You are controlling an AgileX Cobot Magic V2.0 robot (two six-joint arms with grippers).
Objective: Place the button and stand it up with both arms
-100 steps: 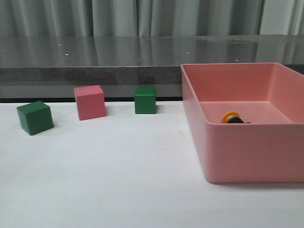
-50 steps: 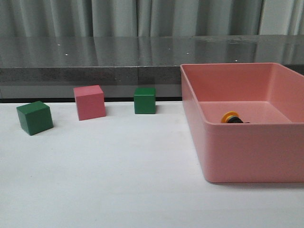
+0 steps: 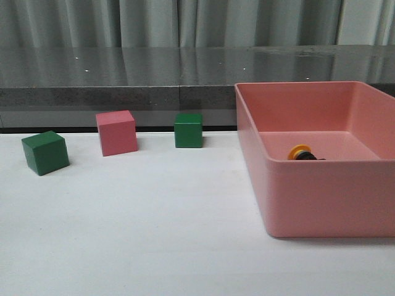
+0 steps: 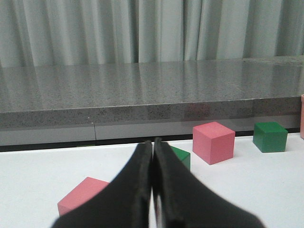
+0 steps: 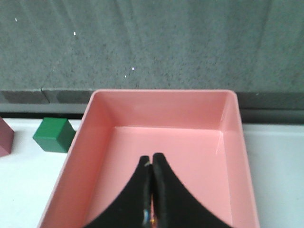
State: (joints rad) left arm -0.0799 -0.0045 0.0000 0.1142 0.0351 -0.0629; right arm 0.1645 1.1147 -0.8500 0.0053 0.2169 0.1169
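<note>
The button (image 3: 301, 152) lies on its side on the floor of the pink bin (image 3: 321, 203), its yellow cap facing left; the bin's front wall hides most of its body. Neither arm shows in the front view. In the right wrist view my right gripper (image 5: 151, 156) is shut and empty, above the bin's (image 5: 156, 102) interior; only a sliver of colour shows low between its fingers. In the left wrist view my left gripper (image 4: 152, 142) is shut and empty over the white table, far from the bin.
A green cube (image 3: 45, 152), a pink cube (image 3: 116, 132) and a second green cube (image 3: 188, 130) stand at the table's back left. The left wrist view also shows a pink cube (image 4: 83, 194) near the fingers. A grey ledge (image 3: 123, 92) runs behind the table.
</note>
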